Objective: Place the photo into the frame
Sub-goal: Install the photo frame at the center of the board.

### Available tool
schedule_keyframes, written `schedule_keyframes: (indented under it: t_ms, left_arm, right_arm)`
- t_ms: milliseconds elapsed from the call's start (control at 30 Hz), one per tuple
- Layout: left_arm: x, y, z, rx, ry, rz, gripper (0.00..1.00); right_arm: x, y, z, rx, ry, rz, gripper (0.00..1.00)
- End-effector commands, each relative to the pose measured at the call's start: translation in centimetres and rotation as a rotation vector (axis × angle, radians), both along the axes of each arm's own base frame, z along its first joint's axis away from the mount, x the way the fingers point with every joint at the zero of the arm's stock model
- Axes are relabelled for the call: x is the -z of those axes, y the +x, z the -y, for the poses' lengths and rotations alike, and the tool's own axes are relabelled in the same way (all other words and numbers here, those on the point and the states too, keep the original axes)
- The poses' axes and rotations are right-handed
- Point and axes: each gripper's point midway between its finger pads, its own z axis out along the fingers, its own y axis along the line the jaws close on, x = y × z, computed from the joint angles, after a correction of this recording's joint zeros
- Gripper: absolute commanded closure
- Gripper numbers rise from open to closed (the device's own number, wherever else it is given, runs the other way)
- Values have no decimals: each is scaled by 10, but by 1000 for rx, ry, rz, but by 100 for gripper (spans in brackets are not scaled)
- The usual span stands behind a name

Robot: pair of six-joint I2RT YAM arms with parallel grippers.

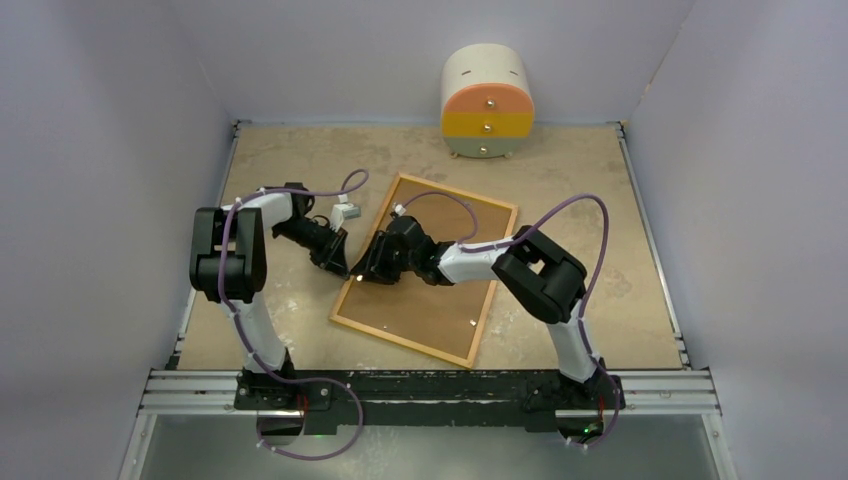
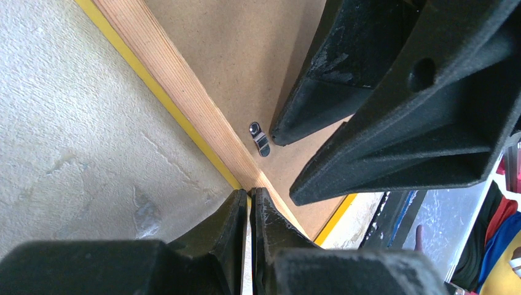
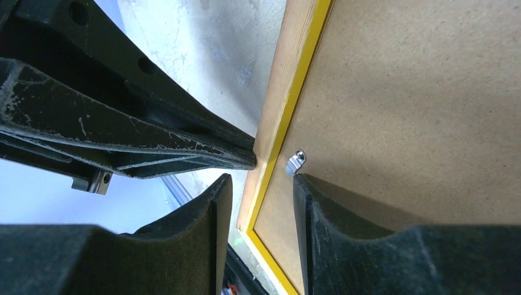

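The frame (image 1: 400, 342) lies flat on the table (image 1: 300, 150), light wood back up, turned at an angle. The brown backing board (image 1: 440, 310) sits inside the frame. Both arms meet at the frame's left rail.

Left arm: the elbow is raised outside the frame's left side. The forearm slopes down and to the right toward the rail. The left gripper (image 2: 250, 195) is closed, finger against finger, with its tips set on the wood of the rail. It has hold of nothing that can be seen.

Right arm: the elbow is raised above the frame's right rail. The forearm reaches leftward across the backing board. The right gripper (image 3: 261, 178) stands partly open and holds nothing. One finger is over the left rail, the other on the board side, just beside a small metal tab (image 3: 297, 161). The two grippers' tips are close together.
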Motion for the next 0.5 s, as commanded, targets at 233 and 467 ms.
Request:
schedule_keyframes:
  t_ms: [233, 467]
  left_arm:
    - [23, 1, -7, 43, 54, 39, 93]
    - [22, 2, -7, 45, 57, 44, 93]
  right_arm:
    - [11, 12, -2, 35, -46, 37, 61]
    - [14, 12, -3, 30, -50, 28, 63]
